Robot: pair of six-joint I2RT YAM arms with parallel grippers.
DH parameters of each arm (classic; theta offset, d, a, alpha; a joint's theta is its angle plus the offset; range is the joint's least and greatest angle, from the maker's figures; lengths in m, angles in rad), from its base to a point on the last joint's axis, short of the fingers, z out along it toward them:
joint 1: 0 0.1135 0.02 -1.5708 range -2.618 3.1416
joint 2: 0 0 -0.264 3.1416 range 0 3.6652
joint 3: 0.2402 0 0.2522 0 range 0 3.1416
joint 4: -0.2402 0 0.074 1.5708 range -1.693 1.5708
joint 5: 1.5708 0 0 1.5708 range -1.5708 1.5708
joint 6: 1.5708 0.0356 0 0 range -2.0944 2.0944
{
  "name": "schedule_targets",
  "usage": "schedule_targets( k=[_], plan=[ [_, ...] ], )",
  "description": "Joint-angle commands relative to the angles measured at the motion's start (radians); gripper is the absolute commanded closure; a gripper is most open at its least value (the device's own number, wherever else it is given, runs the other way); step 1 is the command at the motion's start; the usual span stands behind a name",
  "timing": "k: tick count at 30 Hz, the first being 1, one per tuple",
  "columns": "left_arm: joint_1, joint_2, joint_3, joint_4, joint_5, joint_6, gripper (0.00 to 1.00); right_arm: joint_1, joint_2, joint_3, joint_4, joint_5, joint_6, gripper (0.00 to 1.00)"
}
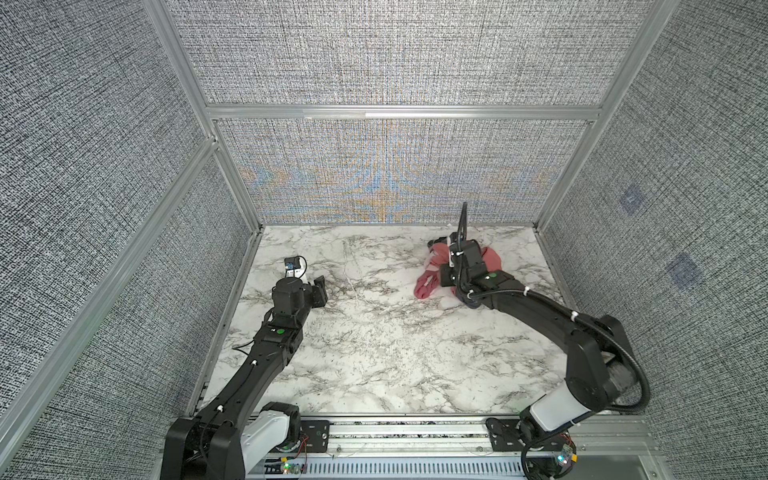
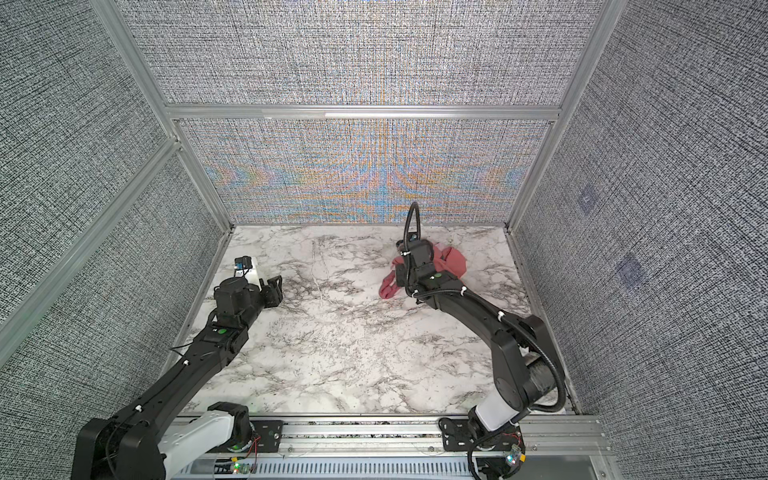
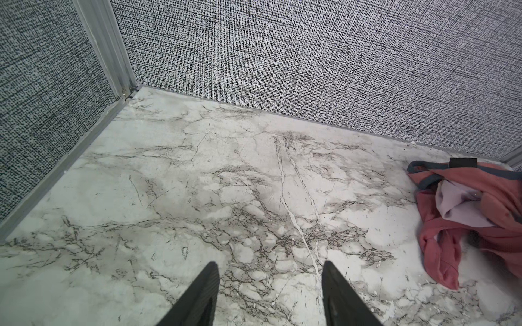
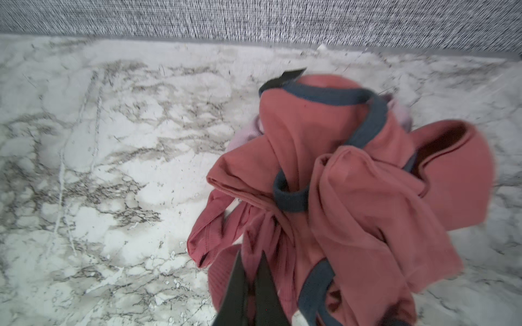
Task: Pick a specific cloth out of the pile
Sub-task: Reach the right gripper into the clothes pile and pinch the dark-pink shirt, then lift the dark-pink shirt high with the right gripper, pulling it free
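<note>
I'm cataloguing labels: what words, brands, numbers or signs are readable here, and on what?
Nothing reads clearly.
White mark on the left arm: too small to read.
Black tag on the pile: no lettering visible.
Bluish wall patch: blurred.

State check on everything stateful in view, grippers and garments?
left gripper: open, empty, above bare table.
right gripper: shut on a fold of the cloth.
cloth: crumpled, not yet pulled from the pile.
trimmed garment: bunched atop the pile.
pale pink garment: mostly buried, part showing.
</note>
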Motion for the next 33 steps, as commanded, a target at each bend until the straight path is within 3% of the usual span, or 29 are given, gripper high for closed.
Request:
schedule_targets(
  k=[1, 15, 33],
  plan=[
    [-0.001, 0.003, 0.015, 0.026, 0.004, -0.004, 0.4, -0.033, -0.059, 0.032, -0.019, -0.006, -0.03, 1.0],
    [-0.001, 0.002, 0.035, 0.022, 0.016, -0.008, 0.4, -0.146, -0.181, 0.287, -0.167, -0.175, -0.06, 1.0],
    [-0.001, -0.048, 0.056, -0.003, 0.039, -0.016, 0.4, -0.163, -0.13, 0.765, -0.293, -0.469, -0.034, 1.0]
  ],
)
